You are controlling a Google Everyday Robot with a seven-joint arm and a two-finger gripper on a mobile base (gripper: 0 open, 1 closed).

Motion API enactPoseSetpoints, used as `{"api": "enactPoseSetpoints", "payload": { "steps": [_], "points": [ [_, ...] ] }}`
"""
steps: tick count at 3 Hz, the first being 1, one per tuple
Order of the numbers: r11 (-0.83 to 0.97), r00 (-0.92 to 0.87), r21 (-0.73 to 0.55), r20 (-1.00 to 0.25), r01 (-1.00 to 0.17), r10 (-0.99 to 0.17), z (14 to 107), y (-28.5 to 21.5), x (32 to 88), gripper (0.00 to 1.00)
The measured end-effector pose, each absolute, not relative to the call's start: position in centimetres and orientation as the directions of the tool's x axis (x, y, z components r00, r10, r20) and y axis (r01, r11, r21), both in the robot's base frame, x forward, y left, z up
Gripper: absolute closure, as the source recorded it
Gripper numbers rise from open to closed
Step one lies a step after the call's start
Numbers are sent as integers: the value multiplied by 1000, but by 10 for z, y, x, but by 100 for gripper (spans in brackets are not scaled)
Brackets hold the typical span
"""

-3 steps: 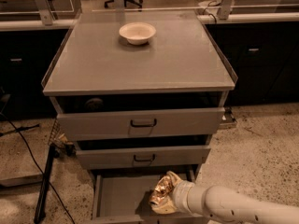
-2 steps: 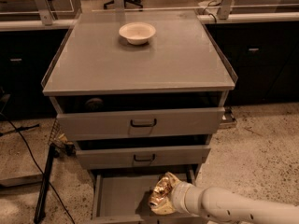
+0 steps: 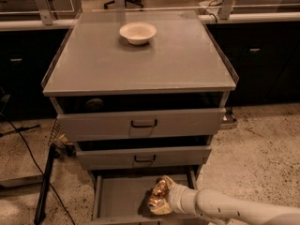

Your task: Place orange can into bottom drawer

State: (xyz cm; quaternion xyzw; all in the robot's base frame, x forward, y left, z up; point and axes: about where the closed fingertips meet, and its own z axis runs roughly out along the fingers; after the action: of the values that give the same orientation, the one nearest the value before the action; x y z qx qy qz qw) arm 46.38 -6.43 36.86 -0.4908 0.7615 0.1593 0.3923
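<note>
The orange can [image 3: 161, 194], shiny orange-gold and dented, is at the tip of my white arm, low inside the open bottom drawer [image 3: 117, 201] at its right side. My gripper [image 3: 162, 198] is at the can, reaching in from the lower right. The can and the arm's end cover the fingers. The bottom drawer is pulled out below the two upper drawers.
A white bowl [image 3: 138, 33] sits at the back of the grey cabinet top [image 3: 140, 64]. The top drawer [image 3: 140, 122] and middle drawer [image 3: 143, 157] with dark handles stand slightly pulled out. A black cable and stand [image 3: 44, 182] lie on the floor at left.
The arm, the gripper and the can have moved lower inside the bottom drawer. Nothing else has moved.
</note>
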Motion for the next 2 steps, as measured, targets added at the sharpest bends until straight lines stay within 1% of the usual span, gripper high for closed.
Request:
{"api": "enactPoseSetpoints", "payload": {
  "steps": [1,2],
  "points": [
    [464,-208,-113,-783,-879,-586,307,-57,485,100],
    [464,-207,-104,-794,-880,-571,266,-52,504,100]
  ]
}}
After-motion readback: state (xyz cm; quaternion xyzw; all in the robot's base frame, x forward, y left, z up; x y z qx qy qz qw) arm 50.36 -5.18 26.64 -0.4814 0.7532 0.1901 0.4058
